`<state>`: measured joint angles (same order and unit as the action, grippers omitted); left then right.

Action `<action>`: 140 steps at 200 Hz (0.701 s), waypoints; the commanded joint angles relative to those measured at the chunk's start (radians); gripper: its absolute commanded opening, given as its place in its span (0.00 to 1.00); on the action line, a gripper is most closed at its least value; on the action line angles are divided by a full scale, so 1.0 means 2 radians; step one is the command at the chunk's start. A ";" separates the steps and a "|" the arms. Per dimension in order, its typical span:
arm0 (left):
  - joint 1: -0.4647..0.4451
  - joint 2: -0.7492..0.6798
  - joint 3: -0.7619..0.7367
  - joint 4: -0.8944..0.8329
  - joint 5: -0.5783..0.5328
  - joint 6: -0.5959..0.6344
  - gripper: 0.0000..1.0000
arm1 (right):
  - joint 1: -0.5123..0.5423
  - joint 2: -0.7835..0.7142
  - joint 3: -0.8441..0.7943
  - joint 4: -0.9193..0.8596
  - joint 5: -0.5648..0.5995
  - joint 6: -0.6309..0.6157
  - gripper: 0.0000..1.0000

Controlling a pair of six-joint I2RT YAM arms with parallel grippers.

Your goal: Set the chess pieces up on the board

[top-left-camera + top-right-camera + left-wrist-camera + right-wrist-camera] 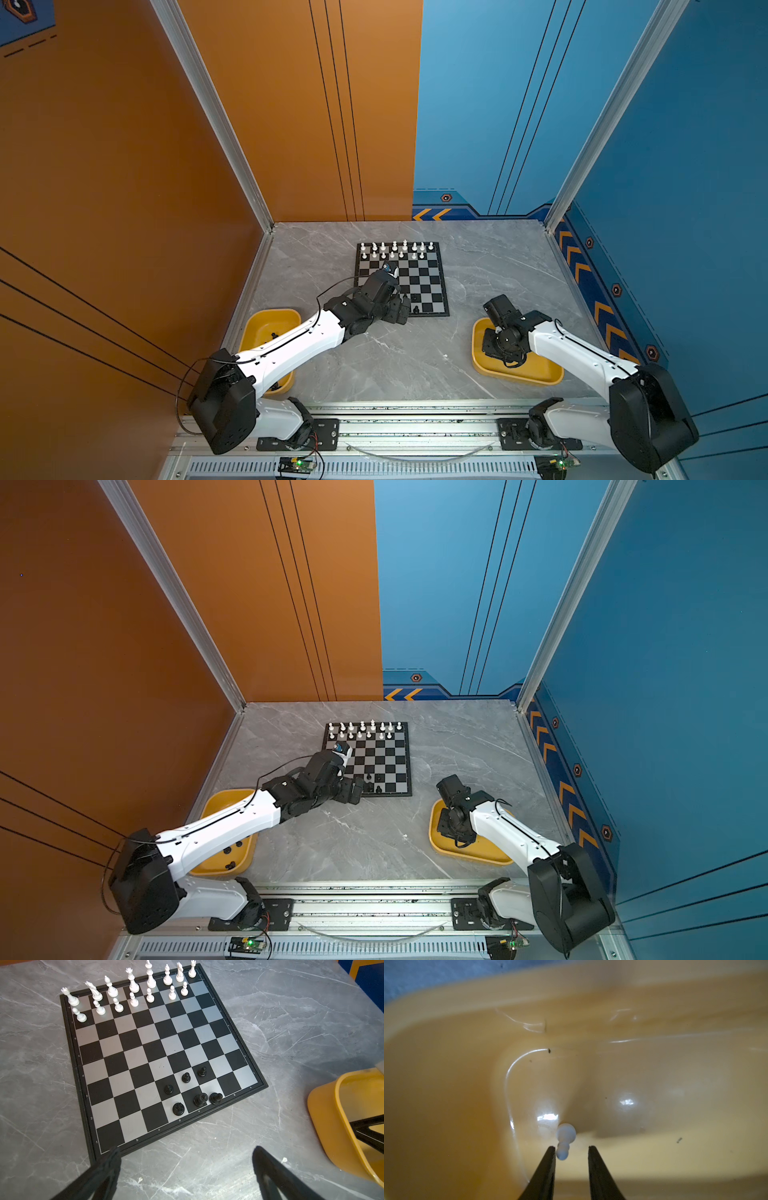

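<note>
left end effector (187, 1150): spread wide, empty | right end effector (572, 1147): part-open, astride white pawn (566, 1134)

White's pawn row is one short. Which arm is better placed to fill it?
Right. The right gripper straddles a white plastic pawn in the yellow tray; the left gripper hangs open by the checkered board.

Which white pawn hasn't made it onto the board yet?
The white pawn in the yellow tray, between the open jaws of the right gripper. The other seven white pawns stand in a row on the board.
</note>
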<state>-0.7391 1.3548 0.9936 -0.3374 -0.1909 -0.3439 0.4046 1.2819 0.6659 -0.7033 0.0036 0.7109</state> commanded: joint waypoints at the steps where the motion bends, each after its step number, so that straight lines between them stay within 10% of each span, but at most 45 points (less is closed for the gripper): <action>1: 0.004 -0.002 0.011 0.010 0.012 0.004 1.00 | -0.002 0.018 0.018 0.006 0.004 -0.007 0.28; 140: 0.012 0.005 0.011 0.018 0.012 -0.001 1.00 | -0.004 0.030 0.035 -0.013 0.007 -0.017 0.19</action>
<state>-0.7277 1.3560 0.9936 -0.3058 -0.1879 -0.3450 0.4026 1.3487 0.7296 -0.7029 0.0040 0.6773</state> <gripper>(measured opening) 0.997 0.185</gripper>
